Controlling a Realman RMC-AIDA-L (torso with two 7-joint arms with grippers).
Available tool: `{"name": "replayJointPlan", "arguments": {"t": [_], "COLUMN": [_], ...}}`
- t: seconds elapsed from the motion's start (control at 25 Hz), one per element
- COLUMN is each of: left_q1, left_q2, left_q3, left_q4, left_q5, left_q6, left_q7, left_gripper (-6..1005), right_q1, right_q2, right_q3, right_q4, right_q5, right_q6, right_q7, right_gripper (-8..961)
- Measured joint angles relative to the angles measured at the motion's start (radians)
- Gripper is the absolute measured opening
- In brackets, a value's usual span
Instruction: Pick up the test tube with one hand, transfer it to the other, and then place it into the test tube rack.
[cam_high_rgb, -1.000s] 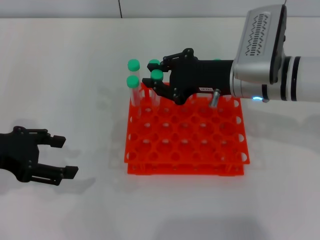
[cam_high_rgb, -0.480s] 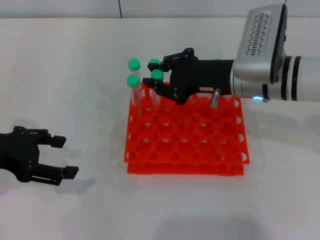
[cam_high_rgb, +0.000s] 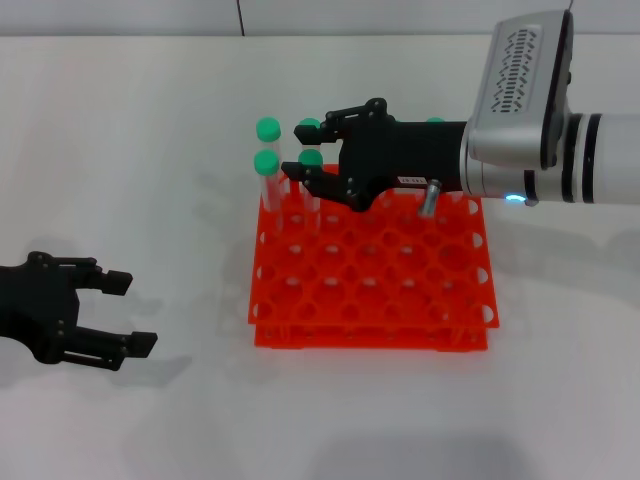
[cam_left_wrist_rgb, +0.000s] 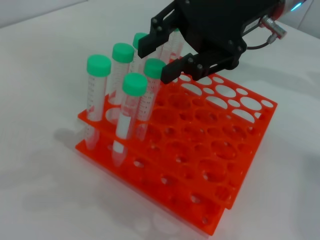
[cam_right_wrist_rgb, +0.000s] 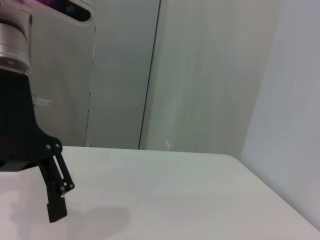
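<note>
The orange-red test tube rack (cam_high_rgb: 400, 295) stands mid-table; it also shows in the left wrist view (cam_left_wrist_rgb: 220, 170). The green-capped test tube (cam_high_rgb: 311, 158) stands upright in a hole near the rack's back left corner (cam_left_wrist_rgb: 154, 68). My right gripper (cam_high_rgb: 305, 148), black with a white label on a silver-white vented wrist, hovers over that corner. Its fingers stand close on either side of the tube's cap (cam_left_wrist_rgb: 157, 60). My left gripper (cam_high_rgb: 134, 313), plain black, is open and empty low over the table, left of the rack.
Other green-capped tubes (cam_high_rgb: 266, 130) stand in the rack's back left holes, close beside the right fingers (cam_left_wrist_rgb: 98, 65). Another green cap (cam_high_rgb: 435, 122) peeks out behind the right gripper. The rack's front holes hold nothing. Bare white table surrounds the rack.
The right fingers have spread a little and the green-capped tube between them has sunk slightly lower into the rack. The left gripper has not moved.
</note>
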Motion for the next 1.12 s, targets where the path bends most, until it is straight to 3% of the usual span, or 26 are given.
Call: {"name": "replayJointPlan", "arguments": {"t": [0.32, 0.6, 0.88, 1.12], "left_q1": [-0.005, -0.003, 0.004, -0.002], "left_q2": [0.0, -0.004, -0.011, -0.019], "left_q3": [-0.004, -0.008, -0.054, -0.056], "left_q4": [0.0, 0.0, 0.0, 0.002], "left_q5": [0.0, -0.05, -0.179, -0.257], "left_q6": [0.001, 0.002, 0.002, 0.003], "left_q7": [0.0, 0.017, 0.049, 0.029], "left_gripper": [879, 879, 879, 879], "right_q1": [-0.024, -0.161, -0.236, -0.244], "right_q2": [-0.003, -0.009, -0.016, -0.035], "right_q3": [0.007, 0.069, 0.347, 0.548], "right_q4": [-0.032, -0.199, -0.248, -0.258], "right_q5": [0.0, -0.069, -0.165, -0.356], "right_q6": [-0.022, -0.1, -0.376, -0.531], "right_q7": [0.0, 0.038, 0.236, 0.373], "right_gripper": [387, 389, 450, 682]}}
